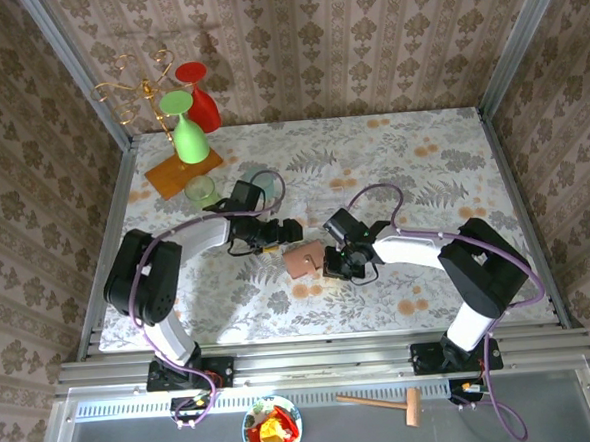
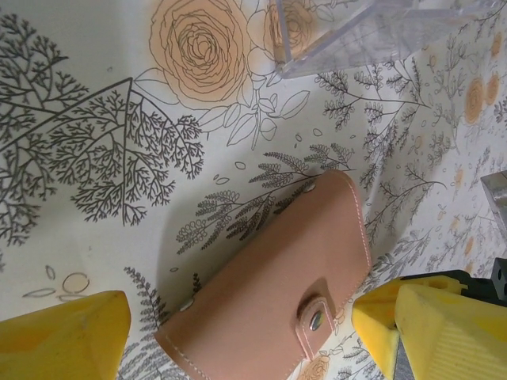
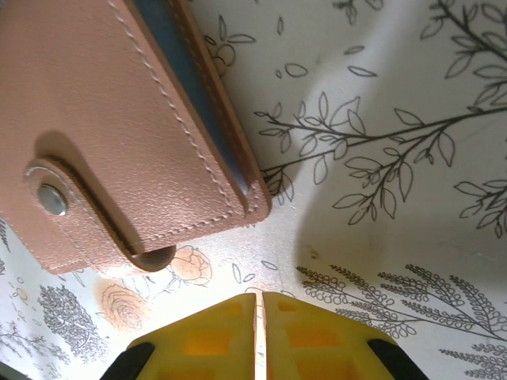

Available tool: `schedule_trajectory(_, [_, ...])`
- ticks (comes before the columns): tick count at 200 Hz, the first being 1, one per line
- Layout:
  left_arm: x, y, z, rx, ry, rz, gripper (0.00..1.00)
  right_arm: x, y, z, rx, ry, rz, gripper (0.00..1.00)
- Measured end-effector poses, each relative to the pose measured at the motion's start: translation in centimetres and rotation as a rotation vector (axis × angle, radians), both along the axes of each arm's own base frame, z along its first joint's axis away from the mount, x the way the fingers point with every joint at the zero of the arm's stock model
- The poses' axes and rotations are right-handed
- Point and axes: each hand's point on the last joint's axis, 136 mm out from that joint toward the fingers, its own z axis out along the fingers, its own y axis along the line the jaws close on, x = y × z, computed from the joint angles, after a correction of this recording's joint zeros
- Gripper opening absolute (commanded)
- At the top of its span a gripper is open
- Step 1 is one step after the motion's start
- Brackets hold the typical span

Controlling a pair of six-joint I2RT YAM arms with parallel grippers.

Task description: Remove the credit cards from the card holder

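Lying shut near the middle of your top view, the small salmon-tan leather bifold card holder [image 1: 304, 260] is resting on the white floral-print table [image 1: 421, 153], its snap tab [image 2: 315, 317] fastened. Your left gripper [image 1: 291, 228] is hanging just above and left of it there. In its wrist view the yellow fingers [image 2: 63, 340] are standing wide apart at the bottom corners with the card holder [image 2: 269, 285] between them, though contact at the right-hand finger is hard to judge. Your right gripper [image 3: 257, 332] is sitting nearly closed on nothing, just below the card holder [image 3: 103, 134], whose grey-blue lining edge [image 3: 207, 103] is showing. A clear plastic tray [image 2: 356, 32] is sitting at the upper right of the left wrist view.
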Motion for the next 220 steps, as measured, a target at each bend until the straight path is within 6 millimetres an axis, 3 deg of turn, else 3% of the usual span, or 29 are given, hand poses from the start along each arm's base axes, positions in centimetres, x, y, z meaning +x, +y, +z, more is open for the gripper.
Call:
schedule_trajectory(83, [-1.2, -1.7, -0.6, -0.064, 0.021, -0.073, 0.88, 1.3, 0.4, -0.4, 0.032, -0.006, -0.031, 0.13])
schedule_trajectory(126, [-3.2, -2.2, -1.0, -0.062, 0.031, -0.108, 0.88, 2.6, -0.4, -0.1, 0.037, -0.017, -0.063, 0.13])
schedule_trajectory(182, [-7.6, -3.8, -1.1, -0.068, 0.068, -0.163, 0.88, 3.4, -1.3, 0.0, 0.037, -0.026, -0.073, 0.13])
schedule_trajectory(220, [-7.9, -3.6, -0.9, -0.06, 0.049, -0.12, 0.87, 3.3, -2.0, 0.8, 0.033, -0.036, -0.066, 0.17])
